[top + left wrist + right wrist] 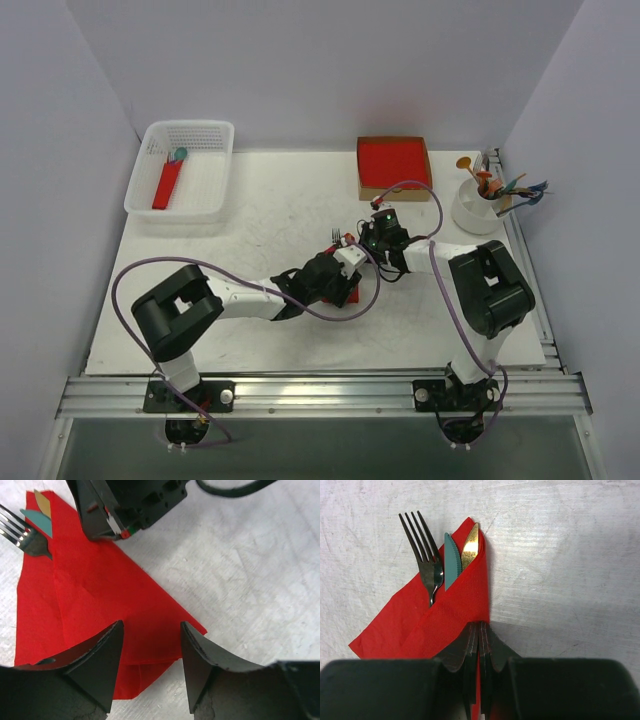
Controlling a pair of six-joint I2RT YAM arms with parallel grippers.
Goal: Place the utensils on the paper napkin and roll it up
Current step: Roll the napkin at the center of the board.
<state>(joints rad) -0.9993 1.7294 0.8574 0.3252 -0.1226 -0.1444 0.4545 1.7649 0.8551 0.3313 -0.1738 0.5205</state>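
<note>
Right gripper (479, 630) pinched shut on folded paper napkin (420, 625), utensils (432, 575) poking out at 12 o'clock; left gripper (151, 630) jaws apart over its corner.

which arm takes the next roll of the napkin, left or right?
Left, probably. The right gripper is shut on the folded edge of the paper napkin, beside the fork, so it can hold the fold in place. The left gripper is open above a loose corner, holding nothing.

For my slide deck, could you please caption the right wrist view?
Right gripper pinching the paper napkin folded over a fork, teal knife and gold utensil.
</note>
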